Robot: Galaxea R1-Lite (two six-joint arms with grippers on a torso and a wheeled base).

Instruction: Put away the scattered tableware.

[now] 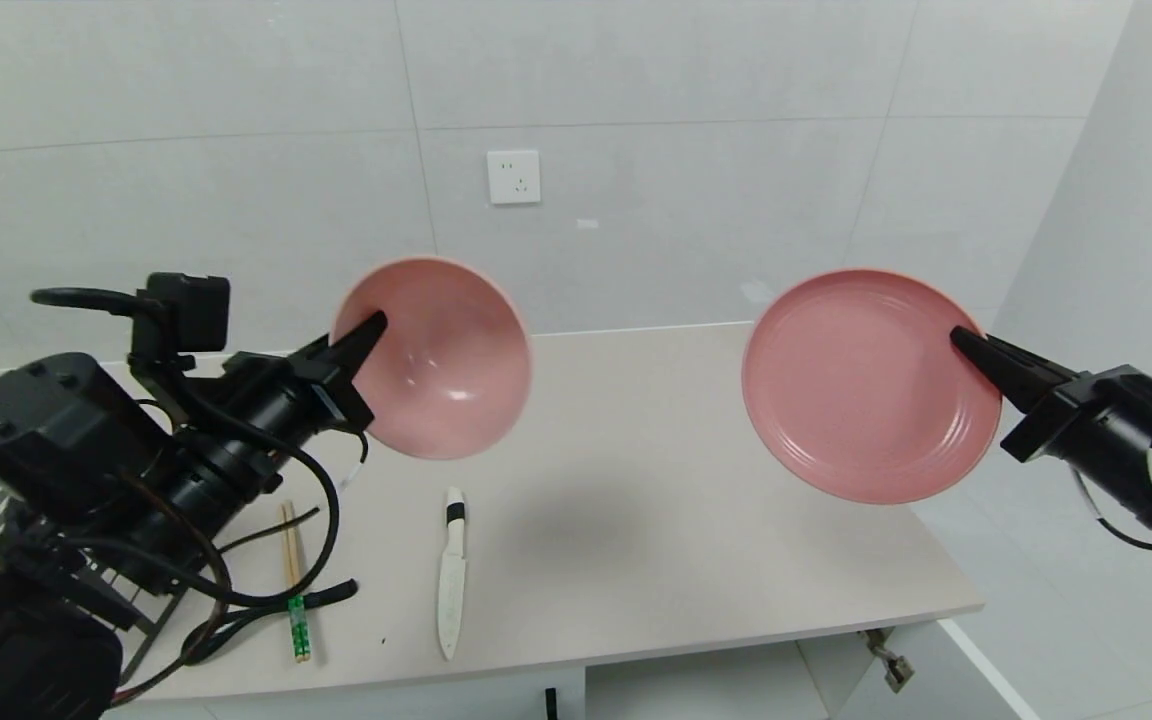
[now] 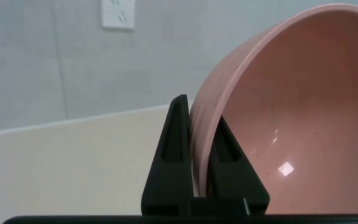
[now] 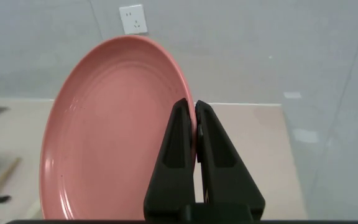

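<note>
Pale beige flat countertop [image 1: 656,480] runs across my working area against a grey tiled wall. Round pink ribbed ceramic plate [image 1: 861,385] is up in the air over the right end of the counter, tilted nearly on edge with its face turned toward the left. I have it by the right rim: right gripper [image 1: 958,335] has its two black fingers closed down narrow, one on each face of the rim, as my right wrist camera confirms [image 3: 192,104] with the plate [image 3: 110,130] standing beside them. Deep round pink ceramic bowl [image 1: 446,360] hangs above the left half of the counter, tipped on its side, opening facing right and toward me. Left gripper [image 1: 376,325] pinches its left wall, one finger inside and one outside, gap no wider than the wall itself [image 2: 199,112]; bowl [image 2: 291,124] clear of the surface. White slim knife with a dark band [image 1: 452,570] lies flat near the front edge, below the bowl. Pair of wooden chopsticks with green ends [image 1: 294,580] lies left of the knife, apart from it. White square wall socket [image 1: 514,177] sits on the far wall.
</note>
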